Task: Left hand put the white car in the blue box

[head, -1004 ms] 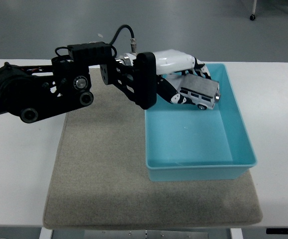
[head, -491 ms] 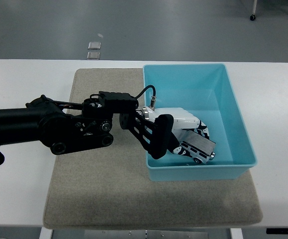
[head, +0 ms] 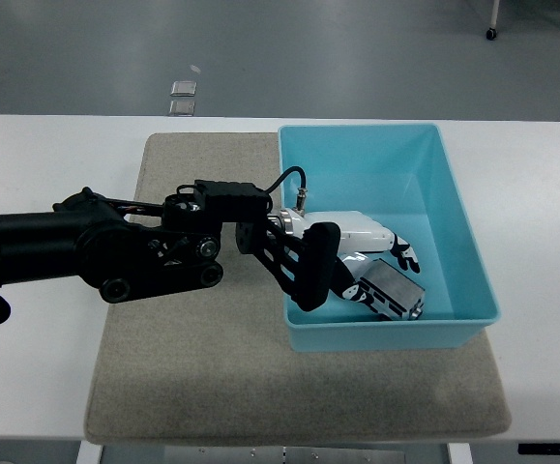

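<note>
Left hand (head: 371, 253) with fingers loosening over the white car (head: 388, 292) (rigid, light; best gripped across its body) low inside the blue box (head: 463, 217).

Lab or test room, white table (head: 47, 155), grey mat (head: 202, 367), bare grey floor (head: 260, 48)

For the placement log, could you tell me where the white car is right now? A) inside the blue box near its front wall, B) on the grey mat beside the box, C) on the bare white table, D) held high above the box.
A: the white car sits low inside the blue box, by its near wall, with the left hand over it.
</note>
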Controlling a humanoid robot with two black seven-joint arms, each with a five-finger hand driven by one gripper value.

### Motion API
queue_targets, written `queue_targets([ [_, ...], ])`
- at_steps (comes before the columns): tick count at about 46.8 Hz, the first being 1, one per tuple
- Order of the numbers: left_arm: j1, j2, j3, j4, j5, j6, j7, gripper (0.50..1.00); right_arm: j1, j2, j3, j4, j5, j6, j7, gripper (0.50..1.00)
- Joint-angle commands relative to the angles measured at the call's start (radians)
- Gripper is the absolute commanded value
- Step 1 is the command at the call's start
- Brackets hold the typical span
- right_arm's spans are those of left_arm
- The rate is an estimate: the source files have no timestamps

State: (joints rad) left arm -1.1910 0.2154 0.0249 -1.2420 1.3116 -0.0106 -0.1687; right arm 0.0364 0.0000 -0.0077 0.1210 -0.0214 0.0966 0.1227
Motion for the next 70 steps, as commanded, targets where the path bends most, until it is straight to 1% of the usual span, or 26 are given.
queue_targets([
  [1, 0.001, 0.007, -0.002, -0.01, -0.002, -0.005, 0.0, 0.994, 0.0, 0.0, 0.0, 0.0, 0.0, 0.0, 0.0, 0.936],
  [7, 0.001, 0.016, -0.011, -0.011, -0.002, -0.003, 0.0, 0.996, 0.0, 0.0, 0.0, -0.001, 0.0, 0.0, 0.0, 0.936],
  [9, 0.001, 0.028, -0.032, -0.011, -0.003, -0.002, 0.0, 0.996, 0.0, 0.0, 0.0, 0.0, 0.0, 0.0, 0.0, 0.936],
  [15, 0.002, 0.067, -0.173, -0.011, -0.018, -0.003, 0.0, 0.996, 0.0, 0.0, 0.0, 0.0, 0.0, 0.0, 0.0, 0.936],
  [19, 0.002, 0.093, -0.276, -0.01, -0.084, -0.005, 0.0, 0.996, 0.0, 0.0, 0.0, 0.0, 0.0, 0.0, 0.0, 0.936],
  [23, 0.005, 0.117, -0.388, -0.001, -0.231, 0.001, 0.002, 0.996, 0.0, 0.0, 0.0, -0.001, -0.002, 0.0, 0.0, 0.936],
  [29, 0.027, 0.16, -0.513, 0.036, -0.569, 0.003, 0.011, 0.996, -0.001, 0.0, 0.0, 0.0, 0.0, 0.0, 0.0, 0.936],
  [33, 0.036, 0.209, -0.54, 0.058, -0.756, 0.003, 0.02, 0.996, 0.0, 0.0, 0.0, -0.001, 0.0, 0.0, 0.0, 0.936],
  [35, 0.036, 0.236, -0.54, 0.076, -0.824, 0.006, 0.02, 0.996, 0.0, 0.0, 0.0, -0.001, 0.0, 0.0, 0.0, 0.936],
  [38, 0.048, 0.254, -0.543, 0.113, -0.905, 0.015, 0.018, 0.999, -0.001, 0.0, 0.0, -0.001, -0.002, 0.0, 0.0, 0.936],
  [42, 0.076, 0.257, -0.565, 0.182, -1.031, 0.017, 0.014, 0.999, 0.0, 0.0, 0.0, 0.0, 0.0, 0.0, 0.0, 0.936],
  [45, 0.102, 0.256, -0.589, 0.245, -1.158, -0.002, 0.006, 0.999, 0.0, 0.0, 0.0, 0.0, -0.002, 0.0, 0.0, 0.936],
  [49, 0.133, 0.257, -0.596, 0.291, -1.327, -0.02, 0.003, 0.999, 0.0, 0.0, 0.0, -0.001, 0.0, 0.0, 0.0, 0.936],
  [51, 0.14, 0.26, -0.594, 0.306, -1.374, -0.026, 0.003, 0.999, 0.0, 0.0, 0.0, 0.0, 0.0, 0.0, 0.0, 0.936],
  [57, 0.183, 0.276, -0.605, 0.352, -1.416, -0.009, 0.002, 0.999, 0.0, 0.0, 0.0, 0.0, -0.002, 0.0, 0.0, 0.936],
  [61, 0.212, 0.277, -0.646, 0.387, -1.427, -0.008, 0.0, 0.999, 0.0, 0.0, 0.0, 0.0, 0.0, 0.0, 0.0, 0.936],
  [66, 0.254, 0.274, -0.714, 0.397, -1.428, -0.011, 0.0, 1.0, -0.001, 0.0, 0.0, -0.001, 0.0, 0.0, 0.0, 0.936],
  [70, 0.28, 0.275, -0.731, 0.4, -1.425, -0.018, -0.011, 1.0, -0.001, 0.0, 0.0, 0.0, -0.002, 0.0, 0.0, 0.936],
])
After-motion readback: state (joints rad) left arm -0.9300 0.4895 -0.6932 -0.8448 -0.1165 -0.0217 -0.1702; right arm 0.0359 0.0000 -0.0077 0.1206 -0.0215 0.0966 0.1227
